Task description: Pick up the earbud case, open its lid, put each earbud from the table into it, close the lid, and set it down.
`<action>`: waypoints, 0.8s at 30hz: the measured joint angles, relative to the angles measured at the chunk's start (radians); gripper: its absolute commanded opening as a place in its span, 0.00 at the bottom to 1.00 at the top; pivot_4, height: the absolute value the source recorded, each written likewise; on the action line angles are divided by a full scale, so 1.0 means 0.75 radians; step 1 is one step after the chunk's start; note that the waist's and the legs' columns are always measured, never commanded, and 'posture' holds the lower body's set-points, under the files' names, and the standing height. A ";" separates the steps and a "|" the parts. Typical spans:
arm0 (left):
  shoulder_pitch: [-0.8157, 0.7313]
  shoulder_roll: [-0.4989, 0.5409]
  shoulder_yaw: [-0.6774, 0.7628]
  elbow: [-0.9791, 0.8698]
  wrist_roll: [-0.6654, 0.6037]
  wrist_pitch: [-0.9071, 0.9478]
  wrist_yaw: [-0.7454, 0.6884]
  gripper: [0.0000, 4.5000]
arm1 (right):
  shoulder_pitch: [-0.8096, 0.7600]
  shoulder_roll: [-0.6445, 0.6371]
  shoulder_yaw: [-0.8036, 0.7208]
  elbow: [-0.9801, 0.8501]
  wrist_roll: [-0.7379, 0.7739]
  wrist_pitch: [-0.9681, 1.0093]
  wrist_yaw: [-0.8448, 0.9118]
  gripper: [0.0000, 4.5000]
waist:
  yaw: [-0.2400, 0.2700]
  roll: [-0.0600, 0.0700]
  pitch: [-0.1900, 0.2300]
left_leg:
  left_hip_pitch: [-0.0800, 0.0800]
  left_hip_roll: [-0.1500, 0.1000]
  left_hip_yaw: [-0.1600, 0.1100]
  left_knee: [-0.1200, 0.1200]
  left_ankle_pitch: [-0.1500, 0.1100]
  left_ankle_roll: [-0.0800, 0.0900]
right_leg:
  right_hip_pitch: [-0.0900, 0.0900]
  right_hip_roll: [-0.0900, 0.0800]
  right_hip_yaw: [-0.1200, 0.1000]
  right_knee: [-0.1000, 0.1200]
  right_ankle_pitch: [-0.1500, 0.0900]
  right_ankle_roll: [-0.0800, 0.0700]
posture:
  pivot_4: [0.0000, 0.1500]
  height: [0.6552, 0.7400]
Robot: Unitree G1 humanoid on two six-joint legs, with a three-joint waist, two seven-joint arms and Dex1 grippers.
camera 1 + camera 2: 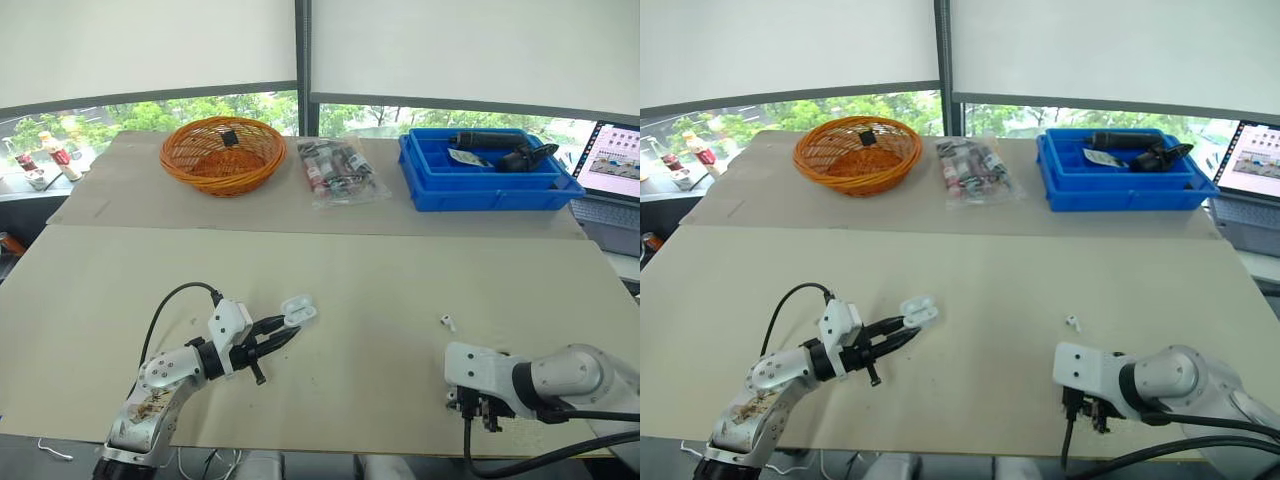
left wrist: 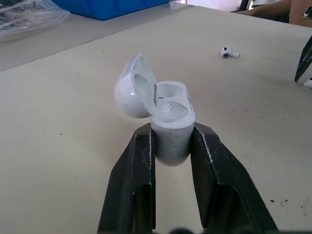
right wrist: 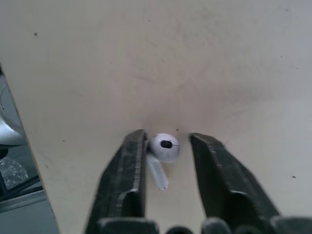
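right claw [image 3: 168, 137]: at the near edge of the table [image 1: 380, 270], on the right, pointing down at it; its two fingers stand apart with a gap between them
near earbud [image 3: 163, 146]: on the table between those fingers, touching one – the other finger stands clear of it, so it is not pinched
left claw [image 2: 170, 130]: near left of the table, closed around the lower body of the earbud case [image 2: 170, 122]
earbud case: white, gripped at the fingertips with its mouth facing away from the wrist
lid [image 2: 134, 87]: swung open to one side on its hinge; both sockets of the case are bare
second earbud [image 1: 447, 322]: lying alone on the table, a little beyond the right claw and well apart from the case
basket [image 1: 222, 152]: orange wicker, far left, a small dark item inside
plastic bag [image 1: 340, 170]: clear, packed with small goods, between the basket and the tray
blue tray [image 1: 480, 195]: far right – black tools lie in it
laptop [image 1: 610, 165]: open, past the tray at the right edge
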 measured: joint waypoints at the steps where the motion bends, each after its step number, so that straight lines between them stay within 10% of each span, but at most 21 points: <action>1: 0.000 0.000 0.000 0.000 0.000 0.000 0.000 0.11 | 0.000 0.001 -0.001 0.000 0.002 0.002 0.000 0.08 | 0.000 0.000 0.000 | 0.000 0.000 0.000 0.000 0.000 0.000 | 0.000 0.000 0.000 0.000 0.000 0.000 | 1.00 0.69; 14: -0.079 -0.023 -0.003 0.033 -0.001 0.000 0.000 0.11 | -0.083 0.090 -0.213 0.021 0.187 0.093 0.001 0.08 | 0.005 0.000 0.001 | -0.001 -0.001 0.000 0.000 0.000 0.000 | -0.001 0.000 0.000 0.000 0.000 0.000 | 1.00 0.69; 24: -0.242 -0.144 -0.026 0.060 -0.050 0.090 0.069 0.11 | -0.625 0.996 -0.430 0.044 0.647 0.470 -0.442 0.08 | 0.008 0.000 0.001 | -0.005 -0.001 -0.003 0.000 0.000 0.000 | -0.003 0.000 -0.002 0.001 0.000 0.000 | 1.00 0.69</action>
